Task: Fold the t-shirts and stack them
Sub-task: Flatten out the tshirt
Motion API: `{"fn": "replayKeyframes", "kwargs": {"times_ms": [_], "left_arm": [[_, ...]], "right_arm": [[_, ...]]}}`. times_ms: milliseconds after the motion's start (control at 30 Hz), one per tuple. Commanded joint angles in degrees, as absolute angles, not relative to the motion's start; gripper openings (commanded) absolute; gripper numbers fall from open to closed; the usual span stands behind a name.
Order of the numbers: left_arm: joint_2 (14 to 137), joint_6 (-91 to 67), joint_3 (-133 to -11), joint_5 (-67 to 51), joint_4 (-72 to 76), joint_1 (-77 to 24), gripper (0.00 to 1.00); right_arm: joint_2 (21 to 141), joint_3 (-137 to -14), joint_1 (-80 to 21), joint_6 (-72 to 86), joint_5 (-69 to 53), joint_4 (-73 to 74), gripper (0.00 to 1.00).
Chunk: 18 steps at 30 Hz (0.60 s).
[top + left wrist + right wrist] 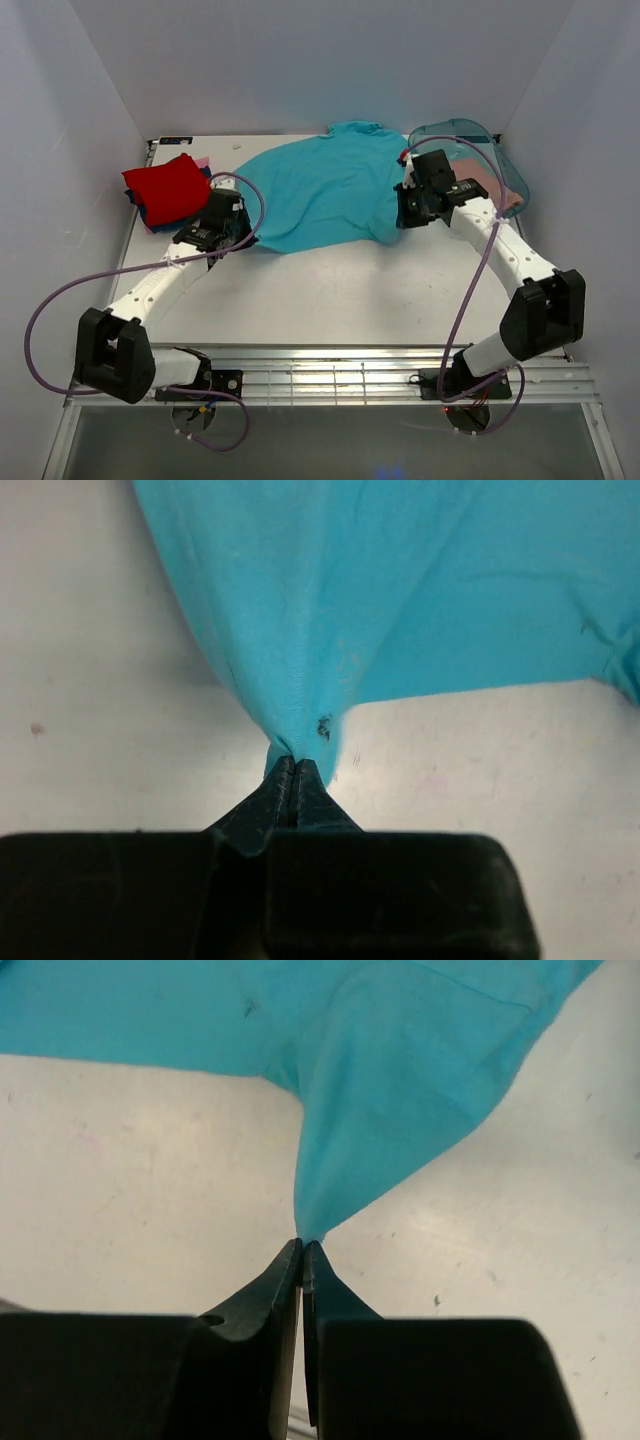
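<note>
A large teal t-shirt lies spread across the back middle of the table. My left gripper is shut on its left edge; in the left wrist view the cloth bunches into the closed tips. My right gripper is shut on its right edge; in the right wrist view the cloth pulls to a point at the tips. A folded red shirt tops a stack at the back left, with dark blue and pink edges showing beneath.
A translucent teal plastic tub stands at the back right behind the right arm, with dusty-pink cloth inside. White walls close in the table on three sides. Purple cables loop from both arms.
</note>
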<state>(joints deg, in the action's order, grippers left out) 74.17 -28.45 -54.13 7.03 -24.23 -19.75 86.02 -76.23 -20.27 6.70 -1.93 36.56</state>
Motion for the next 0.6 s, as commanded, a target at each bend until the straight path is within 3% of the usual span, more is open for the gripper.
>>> {"fn": "replayKeyframes", "kwargs": {"times_ms": [0,233,567], "left_arm": [[65.6,-34.5,-53.1,3.0,-32.7,-20.8,0.00],[59.4,-41.1,-52.5,-4.1,-48.7,-22.9,0.00],[57.7,-42.2,-53.1,1.8,-64.0,-23.3,0.02]], "right_arm": [[75.9,-76.7,-23.9,12.6,-3.3,44.2,0.08],[68.8,-73.9,-35.2,24.2,3.2,59.8,0.08],[58.4,-65.5,-47.2,37.9,5.4,72.5,0.08]]}}
